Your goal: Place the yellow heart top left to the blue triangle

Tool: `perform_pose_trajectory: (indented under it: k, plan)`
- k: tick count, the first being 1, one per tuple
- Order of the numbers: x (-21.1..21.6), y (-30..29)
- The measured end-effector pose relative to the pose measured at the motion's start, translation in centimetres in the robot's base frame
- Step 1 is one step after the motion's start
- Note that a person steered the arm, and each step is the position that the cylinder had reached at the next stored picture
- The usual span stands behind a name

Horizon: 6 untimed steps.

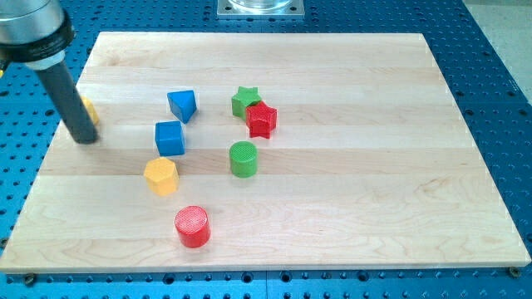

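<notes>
The yellow heart [89,110] lies near the board's left edge, mostly hidden behind my rod, with only a small yellow part showing. My tip [86,139] rests on the board just in front of and touching or nearly touching it. The blue triangle [182,105] lies to the right of the heart, in the upper middle of the board, well apart from my tip.
A blue cube [169,138] sits below the triangle, a yellow hexagon [161,176] below that. A green star [245,100] touches a red star [261,120]. A green cylinder [243,159] and red cylinder [193,227] stand lower. The wooden board [374,166] lies on a blue perforated table.
</notes>
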<state>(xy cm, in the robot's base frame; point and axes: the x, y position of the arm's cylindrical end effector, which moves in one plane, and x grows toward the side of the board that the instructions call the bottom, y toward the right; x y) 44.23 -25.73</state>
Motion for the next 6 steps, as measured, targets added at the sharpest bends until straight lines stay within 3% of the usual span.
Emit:
perform_pose_trajectory:
  k: [1,3,4,6]
  plan:
    - [-0.9,-2.3]
    - [-8.4,4.6]
    - [-8.6,-0.1]
    - [-13.5,1.7]
